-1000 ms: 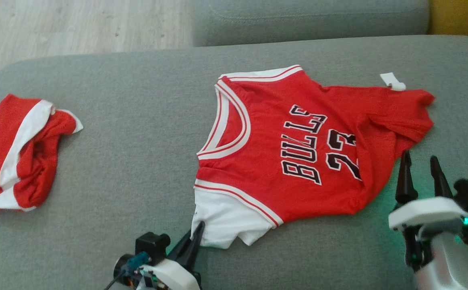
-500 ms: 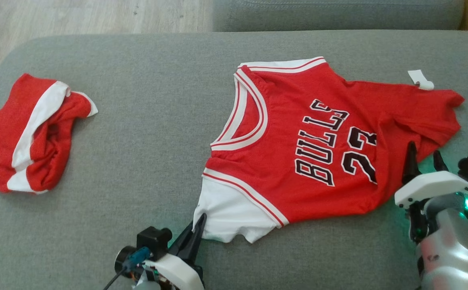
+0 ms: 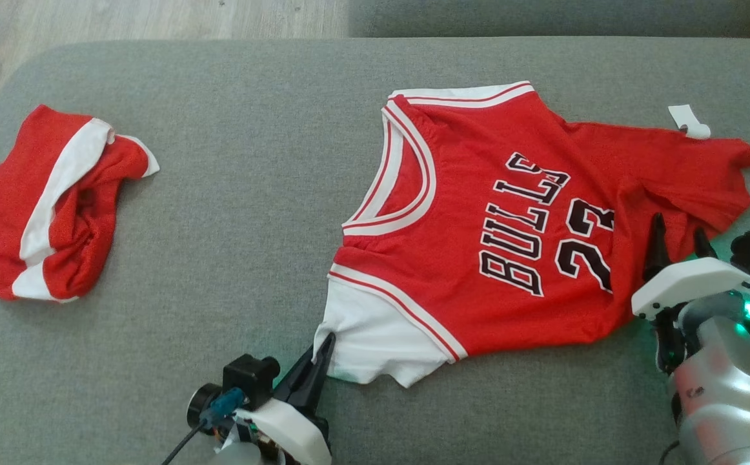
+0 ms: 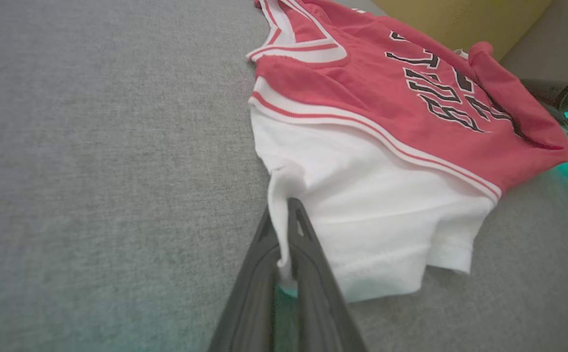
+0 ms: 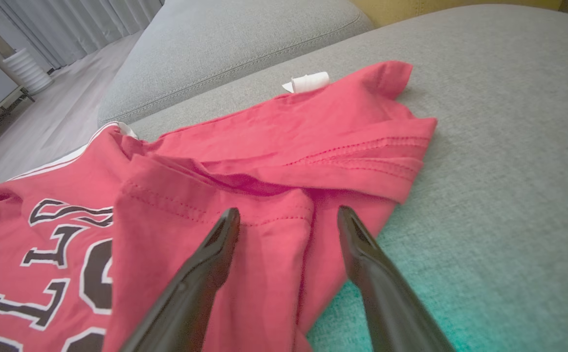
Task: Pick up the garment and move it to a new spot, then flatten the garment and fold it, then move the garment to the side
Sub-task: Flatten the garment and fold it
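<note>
Jersey half-grabbed on the sofa

On the sofa (image 3: 233, 194) the jersey (image 3: 510, 219) lies right of centre, its right-hand hem (image 5: 352, 146) doubled over; pulling now could drag that crease along. Left gripper (image 3: 327, 339) is pinched shut on the near white sleeve (image 3: 375, 336) edge, thin bite, might slip. Right gripper (image 3: 677, 226) gapes wide over the hem, holding nothing. What's under that doubled bit, no idea.

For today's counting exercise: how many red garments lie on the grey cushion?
2: the Bulls jersey right of centre, and a crumpled red-and-white garment at the far left. Others could lie beyond the frame.
</note>
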Available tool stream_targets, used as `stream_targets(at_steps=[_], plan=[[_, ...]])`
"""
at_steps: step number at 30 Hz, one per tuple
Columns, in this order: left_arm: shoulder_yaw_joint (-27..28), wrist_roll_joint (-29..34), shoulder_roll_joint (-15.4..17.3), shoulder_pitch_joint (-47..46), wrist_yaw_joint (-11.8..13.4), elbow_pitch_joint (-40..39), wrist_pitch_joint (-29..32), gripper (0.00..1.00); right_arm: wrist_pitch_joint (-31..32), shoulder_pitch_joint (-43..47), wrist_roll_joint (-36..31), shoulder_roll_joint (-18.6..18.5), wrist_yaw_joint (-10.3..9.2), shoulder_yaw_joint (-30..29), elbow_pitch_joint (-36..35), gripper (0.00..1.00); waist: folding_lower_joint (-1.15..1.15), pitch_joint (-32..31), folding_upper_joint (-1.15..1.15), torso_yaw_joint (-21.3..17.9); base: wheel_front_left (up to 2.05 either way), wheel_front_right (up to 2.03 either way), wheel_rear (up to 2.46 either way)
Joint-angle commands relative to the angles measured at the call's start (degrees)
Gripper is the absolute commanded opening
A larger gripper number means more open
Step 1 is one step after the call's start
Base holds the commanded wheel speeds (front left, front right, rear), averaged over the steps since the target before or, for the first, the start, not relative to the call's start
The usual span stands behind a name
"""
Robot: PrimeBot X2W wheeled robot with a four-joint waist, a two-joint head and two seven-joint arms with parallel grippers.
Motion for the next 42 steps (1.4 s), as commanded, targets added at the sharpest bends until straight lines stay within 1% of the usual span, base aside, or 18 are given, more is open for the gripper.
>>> stream_targets(at_steps=[1,12,20,21,22,23,24,32,37,40,42], plan=[[1.3,0.2,0.3,-2.2,-0.2,-1.2,-0.7,0.0,-0.9,-2.1,-0.7,-0.4,0.41,1.5,-0.7,1.0,0.0,0.0,0.0,0.0,0.0,0.0,0.0],[0.5,-0.2,0.5,-2.5,-0.3,-0.8,-0.7,0.0,-1.3,-3.4,-1.3,-0.4,0.41,2.3,1.5,1.0,0.0,0.3,0.0,0.6,0.0,0.0,0.0],[0.5,-0.4,0.7,-2.3,-0.3,-0.9,-0.7,0.0,-1.3,-3.4,-0.5,-0.7,0.41,2.8,0.7,1.0,0.0,0.5,0.0,0.9,0.0,0.0,0.0],[0.5,-0.4,0.7,-2.3,-0.3,-0.9,-0.7,0.0,-1.3,-3.4,-0.4,-0.7,0.41,3.0,0.6,0.89,0.0,0.5,0.0,0.9,0.0,0.0,0.0],[0.6,-0.4,0.7,-2.3,-0.3,-0.9,-0.7,0.0,-1.3,-3.3,-0.2,-0.7,0.41,3.1,0.5,0.45,0.0,0.5,0.0,1.0,0.0,0.0,0.0],[0.6,-0.4,0.7,-2.3,-0.3,-1.0,-0.7,0.0,-1.3,-3.3,-0.1,-0.7,0.41,3.3,0.6,0.09,0.0,0.5,0.0,1.0,0.0,0.0,0.0],[0.6,-0.4,0.7,-2.3,-0.3,-1.0,-0.7,0.0,-1.3,-3.3,0.0,-0.7,0.41,3.5,0.6,0.0,0.0,0.4,0.0,1.0,0.0,0.0,0.0],[1.2,-0.4,0.8,-1.8,-0.3,-1.0,-0.7,0.0,-1.3,-2.2,0.7,-1.3,0.41,4.7,-1.4,0.0,0.0,-0.8,0.0,0.6,0.0,0.0,0.0],[5.6,-1.3,1.7,-0.4,-0.3,-3.4,-0.7,0.0,-1.3,1.2,1.1,-2.4,0.41,7.1,-7.2,0.0,0.0,-3.8,0.0,-0.7,0.0,0.0,0.0],[8.7,-1.4,2.8,0.1,-0.3,-5.9,-0.7,0.0,-1.3,2.7,2.5,-3.0,0.41,10.1,-10.7,0.0,0.0,-5.8,0.0,-2.1,0.0,0.0,0.0],[10.9,-2.0,3.4,-0.2,-0.3,-9.0,-0.7,0.0,-1.3,3.0,3.9,-3.5,0.41,12.7,-13.6,0.0,0.0,-7.2,0.0,-3.0,0.0,0.0,0.0]])
